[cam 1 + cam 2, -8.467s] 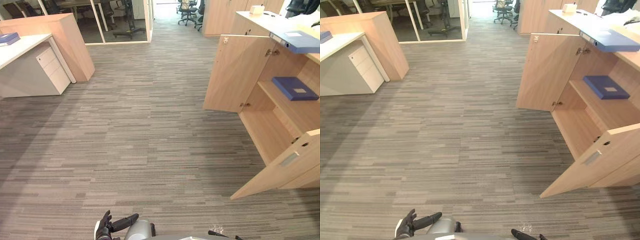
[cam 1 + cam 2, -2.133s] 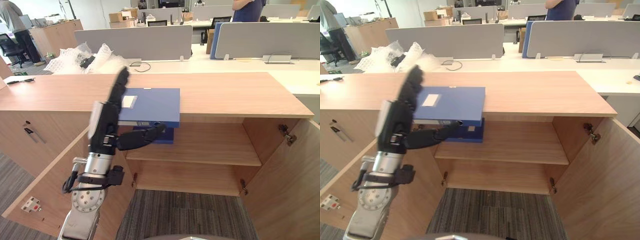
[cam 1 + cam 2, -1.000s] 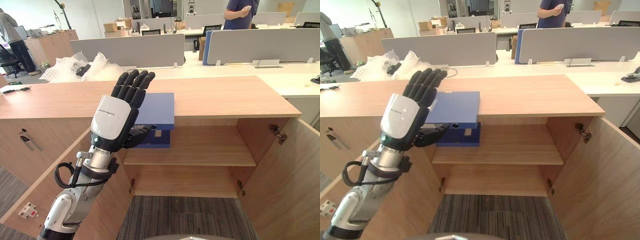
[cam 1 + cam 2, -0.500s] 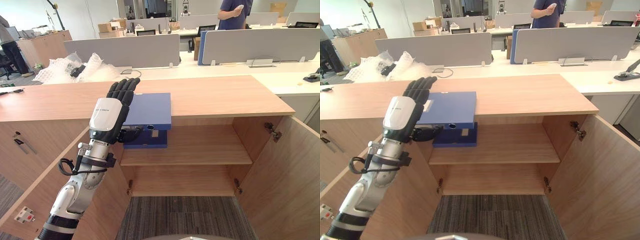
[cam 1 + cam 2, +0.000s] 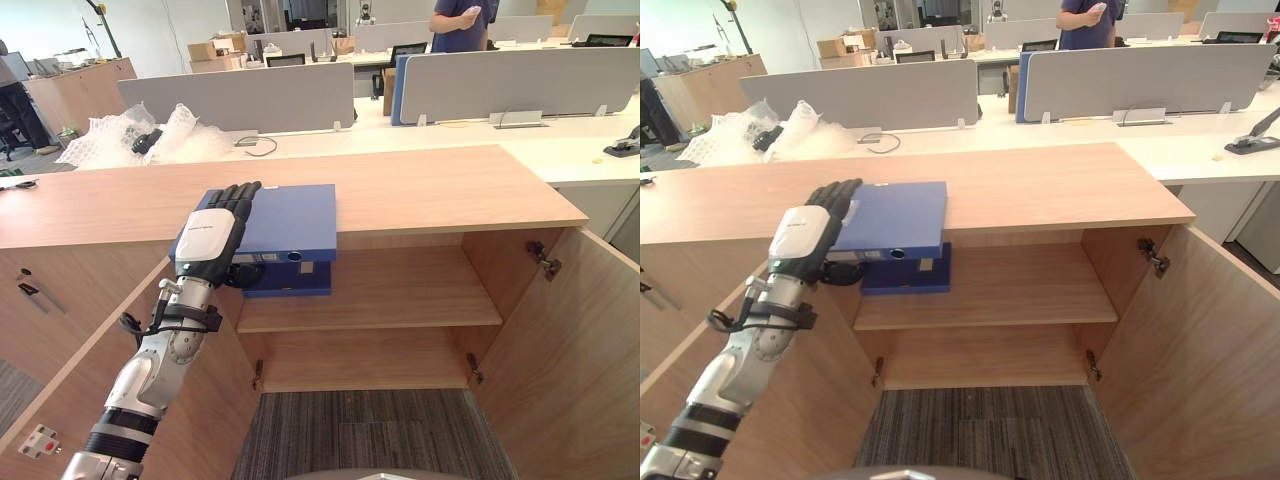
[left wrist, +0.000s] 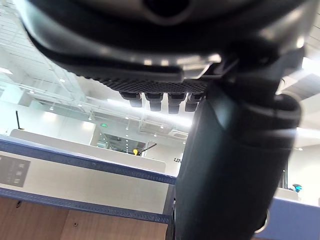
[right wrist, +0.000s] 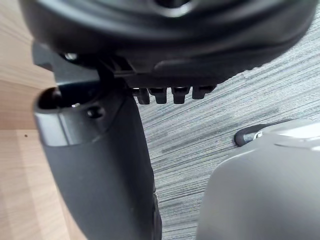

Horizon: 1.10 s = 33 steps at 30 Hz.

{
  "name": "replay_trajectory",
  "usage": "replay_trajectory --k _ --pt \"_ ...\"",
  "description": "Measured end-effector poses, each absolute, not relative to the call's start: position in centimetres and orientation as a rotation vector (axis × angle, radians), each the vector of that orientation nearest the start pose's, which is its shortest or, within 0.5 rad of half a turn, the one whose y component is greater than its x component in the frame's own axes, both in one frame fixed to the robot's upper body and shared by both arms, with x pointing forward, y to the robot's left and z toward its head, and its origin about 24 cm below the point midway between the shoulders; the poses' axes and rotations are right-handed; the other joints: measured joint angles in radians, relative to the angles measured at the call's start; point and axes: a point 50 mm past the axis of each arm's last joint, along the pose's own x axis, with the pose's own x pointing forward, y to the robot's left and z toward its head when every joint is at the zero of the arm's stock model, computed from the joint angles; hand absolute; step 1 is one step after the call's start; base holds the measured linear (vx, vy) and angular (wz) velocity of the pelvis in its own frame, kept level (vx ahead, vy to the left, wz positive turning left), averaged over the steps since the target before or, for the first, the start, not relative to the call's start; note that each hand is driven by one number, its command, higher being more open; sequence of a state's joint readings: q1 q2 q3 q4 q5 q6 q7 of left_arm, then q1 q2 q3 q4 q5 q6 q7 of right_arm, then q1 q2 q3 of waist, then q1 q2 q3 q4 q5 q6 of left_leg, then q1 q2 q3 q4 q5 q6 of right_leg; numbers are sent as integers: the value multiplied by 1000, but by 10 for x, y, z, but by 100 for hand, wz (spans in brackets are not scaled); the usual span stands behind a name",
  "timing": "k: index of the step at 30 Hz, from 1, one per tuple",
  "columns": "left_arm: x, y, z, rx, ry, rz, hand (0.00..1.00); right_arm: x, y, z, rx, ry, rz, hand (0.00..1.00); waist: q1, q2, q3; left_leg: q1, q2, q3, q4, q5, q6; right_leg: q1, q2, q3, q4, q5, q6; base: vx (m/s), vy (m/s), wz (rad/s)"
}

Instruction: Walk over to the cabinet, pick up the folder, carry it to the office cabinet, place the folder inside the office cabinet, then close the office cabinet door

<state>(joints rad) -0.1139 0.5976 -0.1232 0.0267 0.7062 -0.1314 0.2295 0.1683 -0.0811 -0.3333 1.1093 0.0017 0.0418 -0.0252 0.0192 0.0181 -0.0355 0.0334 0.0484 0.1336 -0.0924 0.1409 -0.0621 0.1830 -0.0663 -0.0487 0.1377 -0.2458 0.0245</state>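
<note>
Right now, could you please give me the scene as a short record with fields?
folder: flat on the cabinet top, front edge overhanging
left hand: fingers straight over the folder, thumb under its front edge
second folder: on the upper shelf inside, just below
cabinet doors: both open
right hand: above the carpet
</note>
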Motion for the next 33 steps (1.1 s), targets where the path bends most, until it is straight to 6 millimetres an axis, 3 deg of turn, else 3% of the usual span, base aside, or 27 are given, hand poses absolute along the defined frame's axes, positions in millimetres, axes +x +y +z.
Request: replay_trajectory --k 12,23,24,33 --pt "290 204 93 1591 -422 -193 100 35 -222 -169 100 1279 -421 100 -14 17 10 7 -2 6 0 -7 -5 9 -3 5 -9 1 1 0 0 0" --pt "302 212 80 1638 -337 -231 100 36 -221 -169 101 1277 -420 100 -30 16 14 17 -1 2 3 -7 -5 10 -4 23 -7 4 1 -5 -13 -5" --pt "304 215 79 1629 -320 -225 0 37 -221 -169 101 1276 -419 100 -31 16 16 18 0 2 1 -7 -5 10 -5 23 -8 5 1 -38 5 0" --pt "319 227 97 1559 -340 -12 0 36 -219 -170 98 1283 -411 100 -36 4 25 22 1 2 -1 -10 -8 10 -5 26 -10 8 6 -53 6 -2"
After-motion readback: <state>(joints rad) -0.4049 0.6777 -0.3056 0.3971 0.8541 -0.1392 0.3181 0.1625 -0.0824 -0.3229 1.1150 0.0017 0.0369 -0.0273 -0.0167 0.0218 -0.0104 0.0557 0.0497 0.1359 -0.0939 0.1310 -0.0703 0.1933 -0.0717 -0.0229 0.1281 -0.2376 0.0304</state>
